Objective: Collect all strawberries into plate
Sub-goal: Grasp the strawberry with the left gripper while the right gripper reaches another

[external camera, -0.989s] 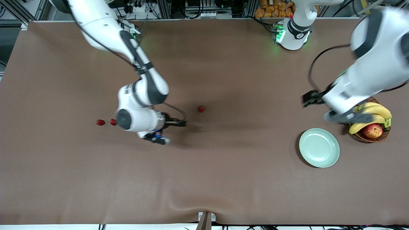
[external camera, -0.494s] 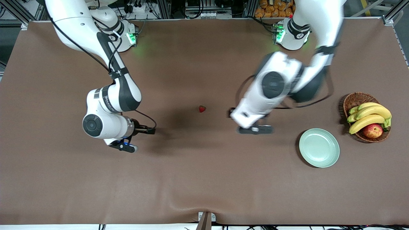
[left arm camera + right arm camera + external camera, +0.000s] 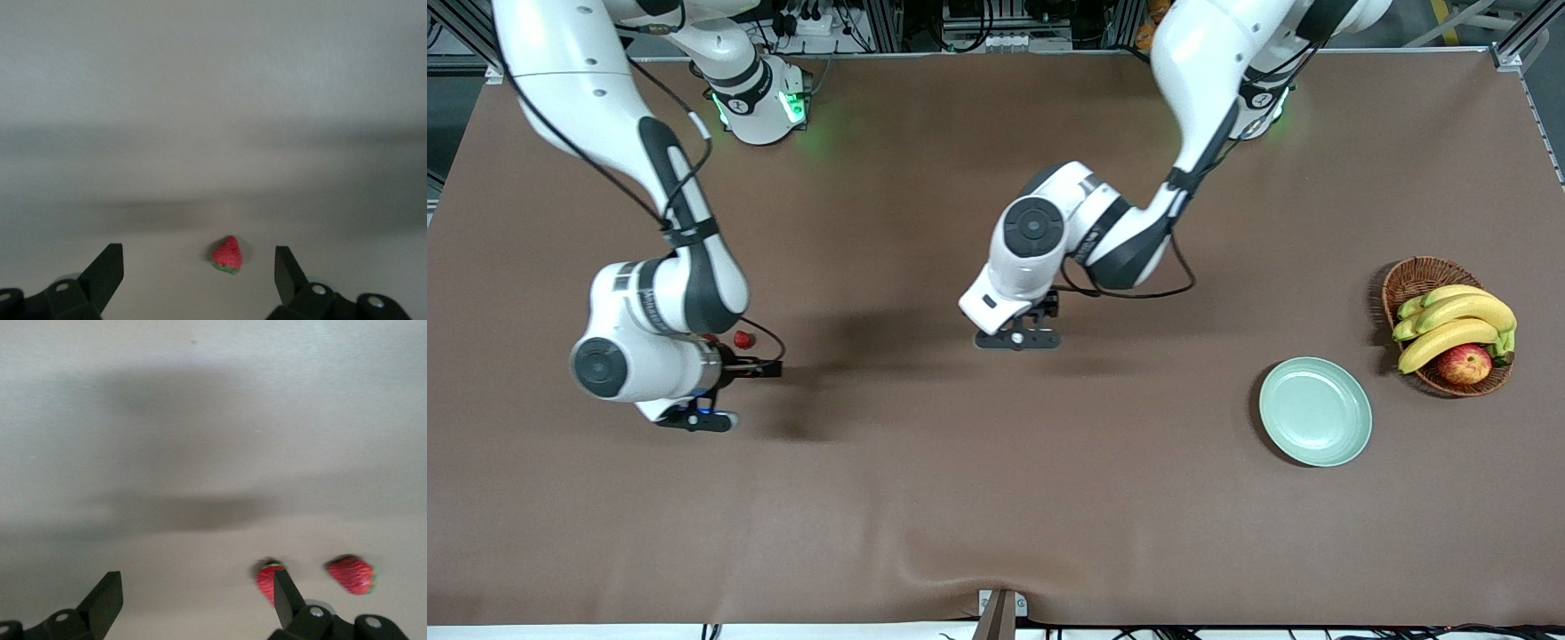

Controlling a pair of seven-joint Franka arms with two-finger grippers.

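Observation:
Three small red strawberries lie on the brown table. One (image 3: 227,255) sits between the open fingers of my left gripper (image 3: 198,257); in the front view that gripper (image 3: 1018,340) hovers over mid-table and its hand hides this berry. Two more berries (image 3: 270,580) (image 3: 350,575) lie side by side in the right wrist view, the first against one finger of my open right gripper (image 3: 197,580). In the front view one of them (image 3: 742,339) shows beside the right gripper (image 3: 692,418). The mint-green plate (image 3: 1316,411) lies empty toward the left arm's end.
A brown wicker basket (image 3: 1409,277) with bananas and an apple stands beside the plate, at the left arm's end of the table. The brown table cover has a wrinkle at its near edge.
The left arm has swung from above the basket to mid-table, over the single strawberry. The right arm has moved toward its own end of the table, over the pair of berries.

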